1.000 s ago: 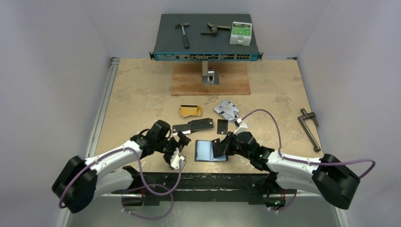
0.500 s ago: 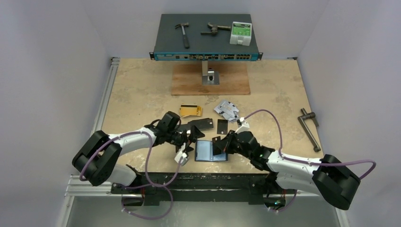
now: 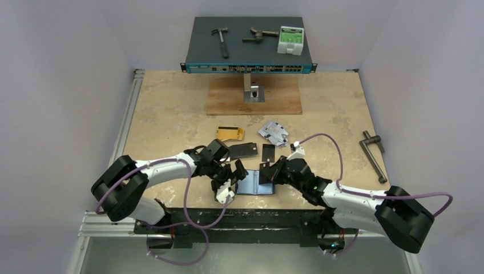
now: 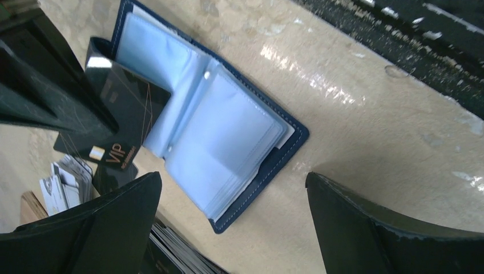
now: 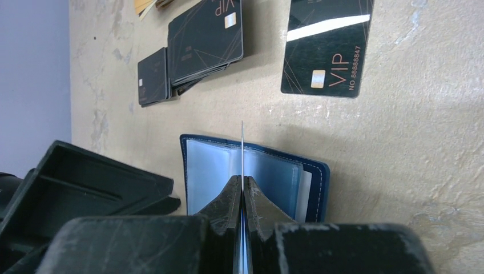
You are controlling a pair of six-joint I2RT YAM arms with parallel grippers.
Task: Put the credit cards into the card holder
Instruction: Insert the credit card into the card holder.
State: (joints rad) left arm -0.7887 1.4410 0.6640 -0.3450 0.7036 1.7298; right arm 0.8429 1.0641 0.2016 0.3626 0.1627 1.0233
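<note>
at the near edge of the table [image 3: 171, 114], midway between the two arm bases, the card holder [image 3: 257, 184] lies flat and spread open, clear sleeves facing up. its long side runs left to right across the table and its fold runs from near to far.

the right gripper [image 5: 242, 188] has its fingers pinched tight on a black card [image 5: 242, 145], which its own camera sees edge-on as a thin bright line. the holder lies just below and ahead of those fingertips, so the card's free edge hangs over the right half of the open sleeves, its plane running near to far, roughly in line with the fold. whether the edge has entered a sleeve i cannot tell, nor which side the sleeve mouths open on.

the left gripper [image 3: 235, 173] sits at the holder's left side with its fingers spread wide and nothing between them. its camera looks down on the open holder framed by the two fingers, and no contact shows. it is as near as the right, and i judge it is placed to steady the holder or part a sleeve.

the coming move likely turns on lining the card's edge up with a sleeve mouth, then sliding it in flat.

farther out lie the other credit cards — a lone black one [image 5: 328, 48], a black stack [image 5: 205, 40], a gold pile [image 3: 230, 133] and a silver pile [image 3: 273, 133].
</note>
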